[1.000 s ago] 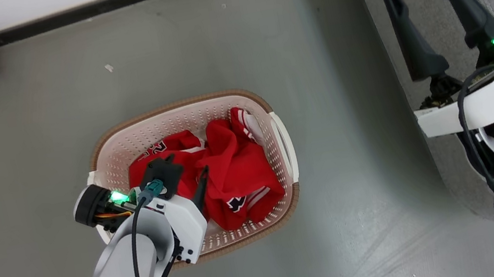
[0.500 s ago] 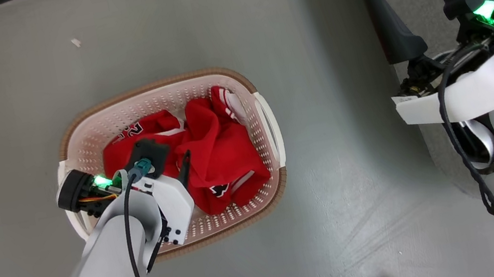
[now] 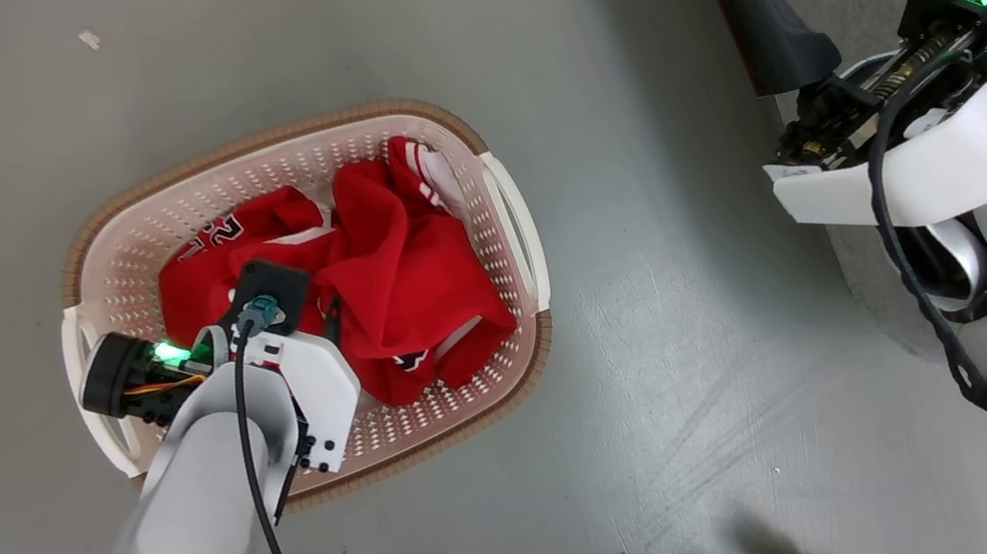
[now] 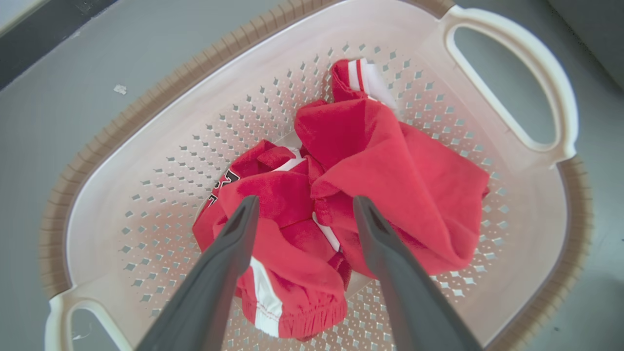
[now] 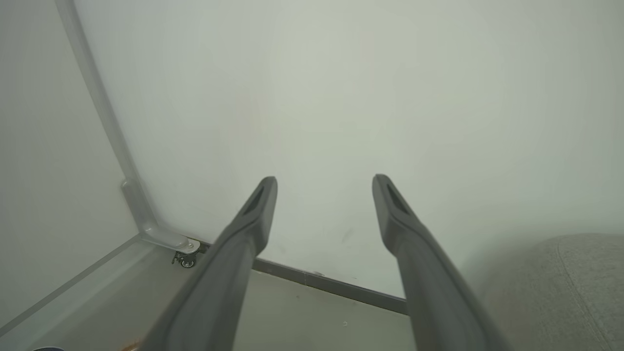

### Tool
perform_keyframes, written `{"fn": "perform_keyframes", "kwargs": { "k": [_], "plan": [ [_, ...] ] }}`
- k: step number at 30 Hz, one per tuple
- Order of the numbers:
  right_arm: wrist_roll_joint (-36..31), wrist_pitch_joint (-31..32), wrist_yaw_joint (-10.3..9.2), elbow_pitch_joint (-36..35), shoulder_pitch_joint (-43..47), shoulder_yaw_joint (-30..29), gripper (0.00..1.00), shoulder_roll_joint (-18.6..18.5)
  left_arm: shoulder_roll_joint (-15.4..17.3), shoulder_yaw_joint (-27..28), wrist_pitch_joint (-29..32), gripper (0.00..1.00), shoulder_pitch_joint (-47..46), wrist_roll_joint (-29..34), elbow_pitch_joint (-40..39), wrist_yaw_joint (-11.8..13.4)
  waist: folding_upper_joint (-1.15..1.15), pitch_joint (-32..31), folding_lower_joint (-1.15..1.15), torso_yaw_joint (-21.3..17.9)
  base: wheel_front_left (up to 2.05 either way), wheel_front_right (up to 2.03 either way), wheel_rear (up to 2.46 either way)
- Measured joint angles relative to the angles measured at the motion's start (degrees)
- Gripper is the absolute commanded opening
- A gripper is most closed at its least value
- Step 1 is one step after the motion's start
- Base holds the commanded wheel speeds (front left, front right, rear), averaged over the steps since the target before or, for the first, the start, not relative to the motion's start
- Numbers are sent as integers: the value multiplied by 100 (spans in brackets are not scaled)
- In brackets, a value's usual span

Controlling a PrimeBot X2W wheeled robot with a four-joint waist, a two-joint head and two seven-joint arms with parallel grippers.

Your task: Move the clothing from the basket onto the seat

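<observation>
Left gripper (image 4: 302,204) spread over clothing (image 4: 399,170), right gripper (image 5: 324,187) also released; basket (image 4: 161,92) mesh at 6 o'clock could be snagged if lowered deep

Grey floor (image 3: 508,10), white wall (image 5: 341,97), perhaps a caster (image 5: 186,258)

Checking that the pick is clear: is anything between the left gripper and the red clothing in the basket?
Nothing visible does. The left gripper hangs open over the basket, directly above the clothing, its fingers to either side of the heap's middle folds. Whether the tips touch the cloth, I cannot tell.
</observation>
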Motion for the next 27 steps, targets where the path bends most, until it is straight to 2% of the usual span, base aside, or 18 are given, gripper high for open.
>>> {"fn": "perform_keyframes", "kwargs": {
  "k": [12,27],
  "plan": [
    [1,0,0,-58,-34,56,100,48,115,62,172,100,-296,101,279,189,0,314,0,-115,0,0,0],
    [21,0,0,-63,-257,70,100,100,342,-110,505,100,-632,575,571,636,0,600,0,-211,0,0,0]
  ]
}}
